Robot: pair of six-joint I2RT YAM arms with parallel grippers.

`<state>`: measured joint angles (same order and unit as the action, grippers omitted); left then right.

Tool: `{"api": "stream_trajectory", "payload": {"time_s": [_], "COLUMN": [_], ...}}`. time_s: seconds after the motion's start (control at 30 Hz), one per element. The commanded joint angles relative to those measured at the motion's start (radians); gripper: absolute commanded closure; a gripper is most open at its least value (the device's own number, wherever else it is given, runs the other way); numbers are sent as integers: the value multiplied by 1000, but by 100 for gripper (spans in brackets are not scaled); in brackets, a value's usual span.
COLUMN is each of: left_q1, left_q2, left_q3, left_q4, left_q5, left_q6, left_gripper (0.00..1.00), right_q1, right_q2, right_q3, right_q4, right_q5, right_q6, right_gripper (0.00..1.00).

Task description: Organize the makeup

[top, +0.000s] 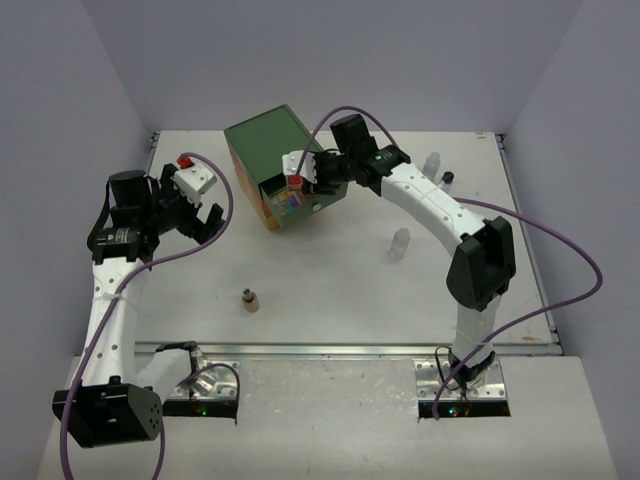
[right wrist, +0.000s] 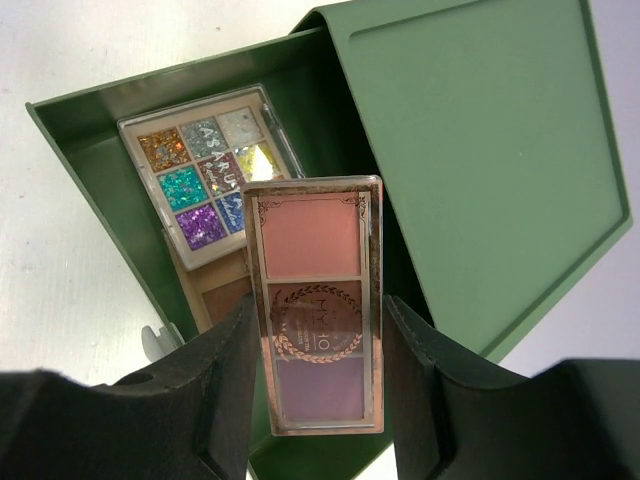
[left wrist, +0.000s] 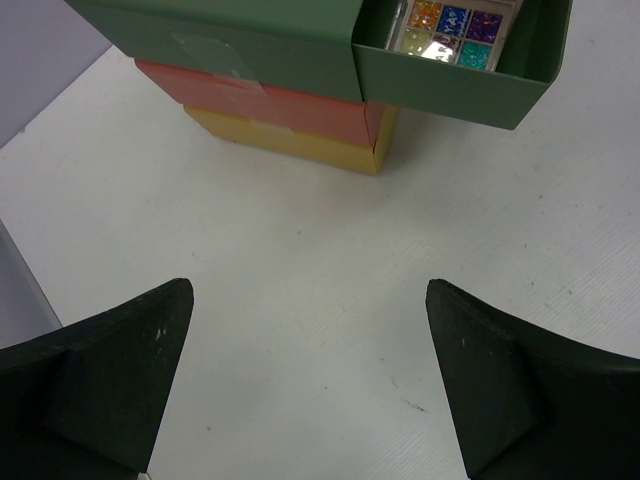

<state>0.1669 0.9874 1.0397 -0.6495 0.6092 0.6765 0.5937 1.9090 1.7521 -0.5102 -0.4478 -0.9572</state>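
My right gripper (right wrist: 318, 330) is shut on a pink three-pan palette (right wrist: 315, 250) and holds it over the open green top drawer (right wrist: 90, 160) of the three-drawer box (top: 265, 145). A multicoloured glitter palette (right wrist: 205, 175) lies in that drawer on a brown palette (right wrist: 215, 290); the glitter palette also shows in the left wrist view (left wrist: 450, 28). A small tan dark-capped bottle (top: 249, 299) stands on the table in front. Clear little bottles (top: 400, 243) (top: 432, 162) and a dark-capped one (top: 447, 178) stand to the right. My left gripper (left wrist: 308, 300) is open and empty, left of the box.
The orange (left wrist: 270, 100) and yellow (left wrist: 290, 145) lower drawers are closed. Walls close in the table at back and sides.
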Motion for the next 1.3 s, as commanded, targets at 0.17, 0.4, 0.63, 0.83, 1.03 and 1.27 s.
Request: {"api": "stream_trajectory", "payload": {"time_s": [0.17,0.4,0.63,0.83,1.03,1.27], "left_q1": [6,6,6,6,-8,-142], "left_q2": [-18,-7,29,70,205,383], "left_q3": [-3,-1,41,101,227,372], "left_q4": [20,25,40,81,162,229], "left_q5": [-1,1,27,76,57,-212], "left_q6": [15,14,-17,-67,-201,-246], "left_gripper": [0,0,0,0,0,0], "right_q1": [17,18,20,35,87,114], "right_q2": [-3,-27,-186,-392,-481,-424], "right_q3": [58,67,-7,-314,-570,-701], "right_q4": [55,83,357,504,534,621], "right_q5": [18,13,38,322,621,652], "right_q6": [3,35,470,953,1170,1351], "right_gripper": [39,35,34,39,54,56]}}
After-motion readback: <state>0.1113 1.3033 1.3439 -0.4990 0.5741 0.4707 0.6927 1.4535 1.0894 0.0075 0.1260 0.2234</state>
